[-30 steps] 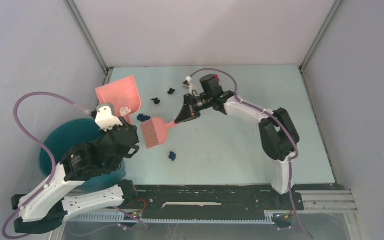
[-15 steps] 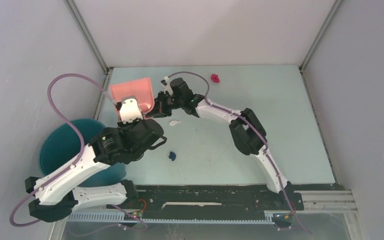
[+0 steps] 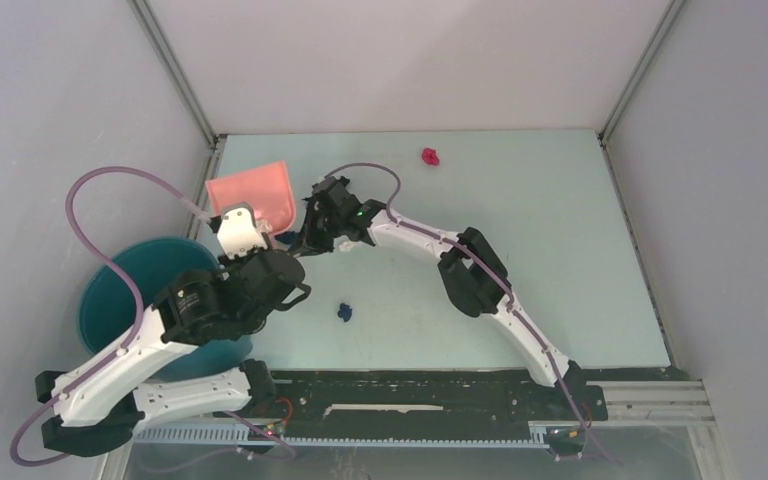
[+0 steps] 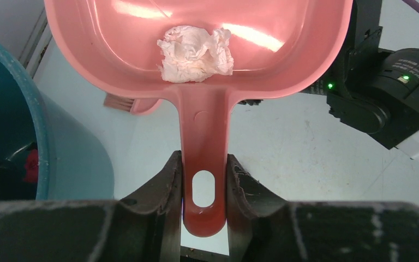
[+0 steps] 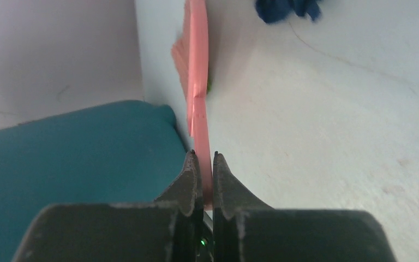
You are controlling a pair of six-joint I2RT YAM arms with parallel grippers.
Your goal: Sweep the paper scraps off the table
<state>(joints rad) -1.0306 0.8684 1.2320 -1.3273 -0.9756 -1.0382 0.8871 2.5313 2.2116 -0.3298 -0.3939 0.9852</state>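
My left gripper point(image 4: 204, 164) is shut on the handle of the salmon-pink dustpan point(image 4: 196, 22), which holds a white paper wad point(image 4: 196, 46). From above, the dustpan point(image 3: 250, 192) sits at the table's point(image 3: 520, 250) far left, with the left gripper point(image 3: 265, 238) just near of it. My right gripper point(image 5: 204, 155) is shut on the pink brush point(image 5: 198, 82), seen edge-on, and sits point(image 3: 307, 230) right beside the dustpan's right side. Loose scraps on the table include a dark blue one point(image 3: 343, 312), a magenta one point(image 3: 429, 156), and a dark blue one point(image 5: 288, 8) beyond the brush.
The round teal bucket point(image 3: 135, 290) stands on the table's near left corner, under my left arm, and shows in both wrist views point(image 4: 11, 136) point(image 5: 76, 164). Grey walls and metal rails point(image 3: 210, 170) close the table's far and side edges.
The right arm swept the brush left to the dustpan and the black scraps are mostly hidden under the arm. The dustpan then shifted a little left, towards the bucket.
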